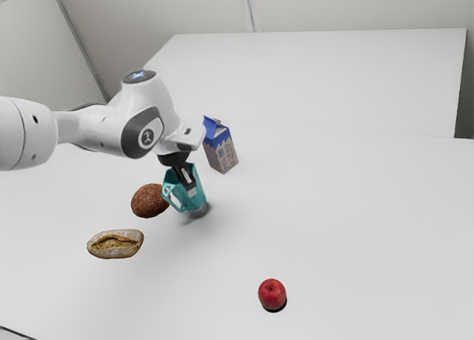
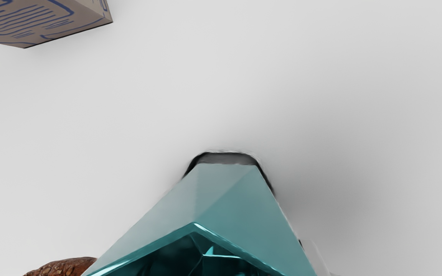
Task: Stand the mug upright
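Note:
The black gripper (image 1: 185, 180) points down at the teal mug (image 1: 195, 199), a dark finger showing against its near side. My gripper is shut on the mug, which leans with its opening toward the exterior view's upper left and its base toward the lower right. A dark shadow lies at its base; whether the base touches the table cannot be told. In the wrist view the faceted mug (image 2: 228, 195) shows its narrow base end away from the hand and its rim and dark inside nearest. Part of its far side is hidden.
A blue and brown carton (image 1: 221, 147) stands beyond the mug. A round brown loaf (image 1: 149, 201) lies close beside the mug, with a split bread roll (image 1: 115, 244) nearer the exterior view's bottom left. A red apple (image 1: 272, 294) sits farther off on the white table (image 1: 355, 221).

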`<act>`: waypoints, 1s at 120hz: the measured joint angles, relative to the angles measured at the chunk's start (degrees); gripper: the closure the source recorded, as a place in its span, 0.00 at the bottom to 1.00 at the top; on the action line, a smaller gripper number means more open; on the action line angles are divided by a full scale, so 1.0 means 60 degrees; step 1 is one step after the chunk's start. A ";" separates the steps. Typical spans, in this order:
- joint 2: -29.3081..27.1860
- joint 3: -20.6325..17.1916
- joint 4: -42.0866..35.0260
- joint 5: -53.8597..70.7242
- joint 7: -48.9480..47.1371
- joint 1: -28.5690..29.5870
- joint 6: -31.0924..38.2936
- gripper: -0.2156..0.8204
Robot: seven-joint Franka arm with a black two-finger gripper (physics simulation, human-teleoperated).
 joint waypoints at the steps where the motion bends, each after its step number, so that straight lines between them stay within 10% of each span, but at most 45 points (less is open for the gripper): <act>1: 0.0009 0.0000 -0.0008 0.0025 -0.0041 0.0000 0.0013 0.96; 38: 0.0451 0.0000 -0.0073 0.0357 -0.1209 -0.0013 0.0399 0.93; 76: 0.0137 -0.0091 0.0014 0.0423 -0.1862 -0.0138 0.0392 0.42; 120: -0.0530 -0.0397 0.3680 0.0416 -0.3082 -0.0259 -0.2927 0.25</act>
